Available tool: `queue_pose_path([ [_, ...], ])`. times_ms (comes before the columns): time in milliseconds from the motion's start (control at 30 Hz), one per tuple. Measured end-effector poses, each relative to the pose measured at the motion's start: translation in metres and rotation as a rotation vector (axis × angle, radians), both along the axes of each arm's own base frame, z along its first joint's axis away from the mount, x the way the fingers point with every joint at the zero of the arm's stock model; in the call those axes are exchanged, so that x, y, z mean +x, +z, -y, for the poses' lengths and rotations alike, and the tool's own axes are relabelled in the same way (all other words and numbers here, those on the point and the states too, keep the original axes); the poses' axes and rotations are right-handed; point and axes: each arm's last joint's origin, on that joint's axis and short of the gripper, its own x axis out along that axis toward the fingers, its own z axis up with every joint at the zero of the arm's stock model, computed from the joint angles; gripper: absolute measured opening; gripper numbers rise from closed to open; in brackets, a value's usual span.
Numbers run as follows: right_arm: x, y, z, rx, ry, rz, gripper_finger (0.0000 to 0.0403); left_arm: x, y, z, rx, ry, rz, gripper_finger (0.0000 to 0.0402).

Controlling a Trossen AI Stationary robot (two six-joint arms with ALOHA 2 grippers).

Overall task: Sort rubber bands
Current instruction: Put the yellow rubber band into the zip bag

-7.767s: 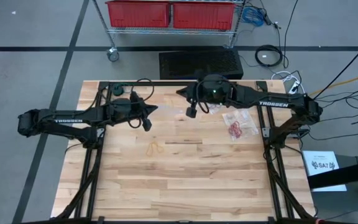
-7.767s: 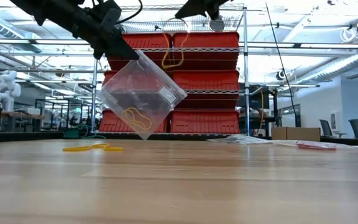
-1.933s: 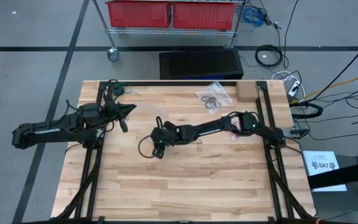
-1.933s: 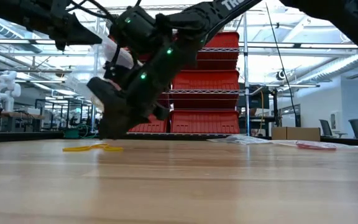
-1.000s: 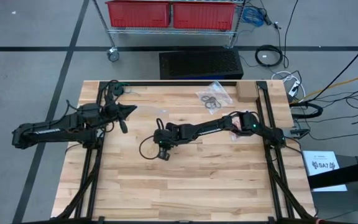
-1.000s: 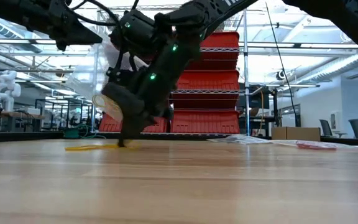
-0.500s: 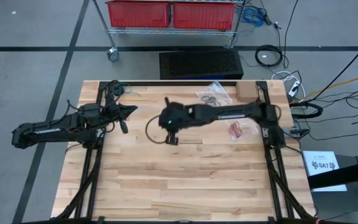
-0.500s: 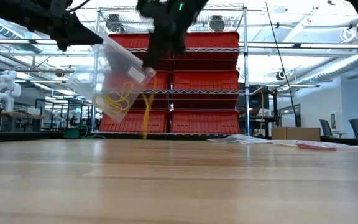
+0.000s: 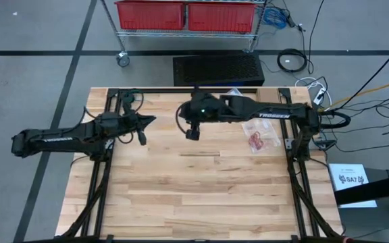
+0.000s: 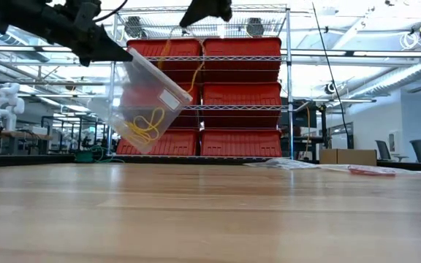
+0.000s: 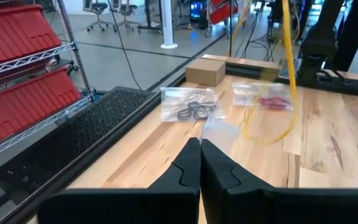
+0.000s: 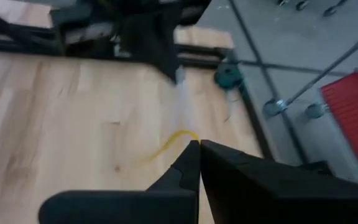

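Note:
My left gripper (image 9: 152,121) is up at the table's far left, shut on a clear plastic bag (image 10: 149,101) that holds several yellowish rubber bands (image 10: 143,126). My right gripper (image 9: 192,133) is high over the table's far middle, just right of the bag, shut on one yellowish rubber band (image 10: 198,67) that dangles below it. The same band shows in the right wrist view (image 12: 166,147) and as a long yellow strand (image 11: 286,43) in the left wrist view. A bag of black bands (image 11: 189,109) and a bag of red bands (image 9: 258,140) lie flat on the table. My left gripper pinches the bag's upper edge (image 11: 209,132) between its two fingers, coming nearly level from the table's left. The bag hangs tilted below the fingers, clear of the table. My right gripper pinches the band's upper end (image 12: 190,138) between its fingertips, slanting down. The band hangs slack below, clear of the table.
A small cardboard box (image 11: 205,70) stands at the table's far right corner. Beyond the far edge are a black mat (image 9: 218,69) and a wire rack with red bins (image 10: 243,95). The near half of the wooden table (image 9: 201,196) holds nothing.
My right gripper has risen from the tabletop with the yellowish band, gone toward the far edge and turned its wrist. The band, flat on the wood before, now hangs clear of it. My left gripper has shifted a little toward the right with the bag.

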Motion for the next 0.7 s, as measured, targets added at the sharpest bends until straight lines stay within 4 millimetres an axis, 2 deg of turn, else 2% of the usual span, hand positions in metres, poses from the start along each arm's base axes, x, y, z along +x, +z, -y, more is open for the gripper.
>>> queue_pose_path([
  [333,-0.006,0.016,0.008,-0.044,-0.054,0.057,0.0,0.014,-0.006,-0.003,-0.03,-0.005,-0.011,0.0],
  [700,-0.006,0.019,0.012,-0.029,-0.075,0.07,0.0,0.026,-0.006,-0.005,-0.012,-0.008,0.035,0.0],
])
